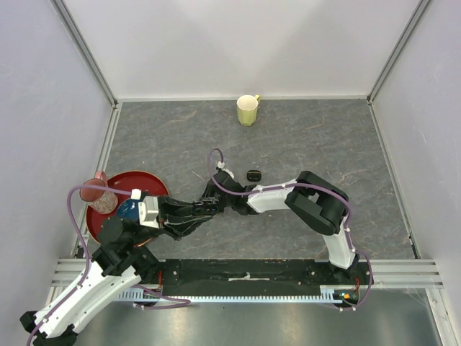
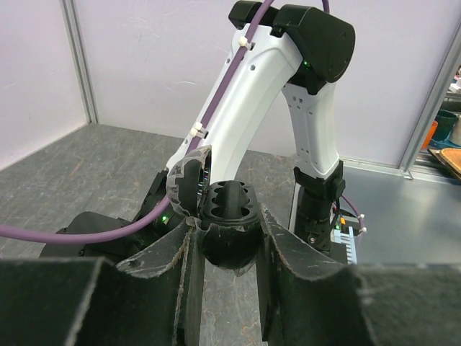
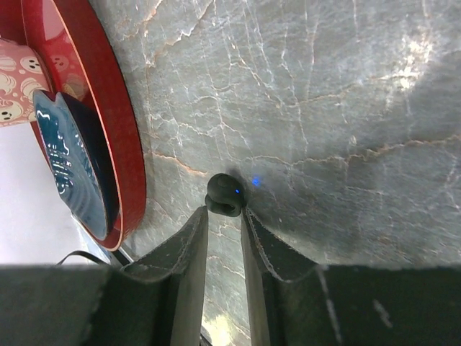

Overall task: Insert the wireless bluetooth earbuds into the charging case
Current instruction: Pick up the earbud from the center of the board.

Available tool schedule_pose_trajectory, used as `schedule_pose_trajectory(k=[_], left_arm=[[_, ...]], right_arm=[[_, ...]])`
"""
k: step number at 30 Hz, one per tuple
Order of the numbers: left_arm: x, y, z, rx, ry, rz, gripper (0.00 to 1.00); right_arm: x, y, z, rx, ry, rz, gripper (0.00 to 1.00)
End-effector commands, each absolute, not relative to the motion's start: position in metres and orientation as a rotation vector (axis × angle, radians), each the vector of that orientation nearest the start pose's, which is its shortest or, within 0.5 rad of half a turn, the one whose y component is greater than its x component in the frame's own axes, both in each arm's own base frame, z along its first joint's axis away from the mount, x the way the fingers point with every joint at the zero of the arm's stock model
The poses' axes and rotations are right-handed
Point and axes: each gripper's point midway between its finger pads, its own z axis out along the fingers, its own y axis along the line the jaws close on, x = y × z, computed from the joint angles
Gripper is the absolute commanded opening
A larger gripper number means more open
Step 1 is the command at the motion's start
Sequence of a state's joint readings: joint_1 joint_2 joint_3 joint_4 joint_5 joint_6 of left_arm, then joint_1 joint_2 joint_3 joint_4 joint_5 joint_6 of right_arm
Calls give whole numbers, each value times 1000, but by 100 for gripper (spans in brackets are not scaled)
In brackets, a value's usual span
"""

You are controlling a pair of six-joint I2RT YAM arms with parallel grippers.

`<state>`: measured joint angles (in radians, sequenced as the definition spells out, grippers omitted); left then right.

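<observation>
Grey marbled table (image 1: 324,144). A red plate (image 1: 146,177) lies to the left of the right gripper (image 1: 215,202), a small black case (image 1: 253,175) just beyond it, and a yellow mug (image 1: 247,110) far beyond.

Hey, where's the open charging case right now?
Left wrist view, centre: the open charging case is clamped in the left hand, with the right arm right behind it.

Left gripper (image 2: 227,241) pinching small black pebble-shaped charging case (image 2: 229,209), lid (image 2: 186,180) flipped open to left, sockets showing on top. White plastic right arm (image 2: 252,94) looming right behind, purple cable (image 2: 72,234) trailing. Grey marbled tabletop (image 2: 108,166) underneath.
</observation>
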<state>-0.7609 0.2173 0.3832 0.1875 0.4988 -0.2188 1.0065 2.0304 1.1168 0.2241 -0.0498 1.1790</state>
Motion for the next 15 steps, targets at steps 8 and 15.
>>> schedule_pose_trajectory(k=[8,15], left_arm=[[96,-213,322,773,1051,-1103,2],[97,-214,321,776,1058,-1101,2]], right_arm=[[242,440,-25,200,2634,826,30],[245,439,-29,182,2637,788,37]])
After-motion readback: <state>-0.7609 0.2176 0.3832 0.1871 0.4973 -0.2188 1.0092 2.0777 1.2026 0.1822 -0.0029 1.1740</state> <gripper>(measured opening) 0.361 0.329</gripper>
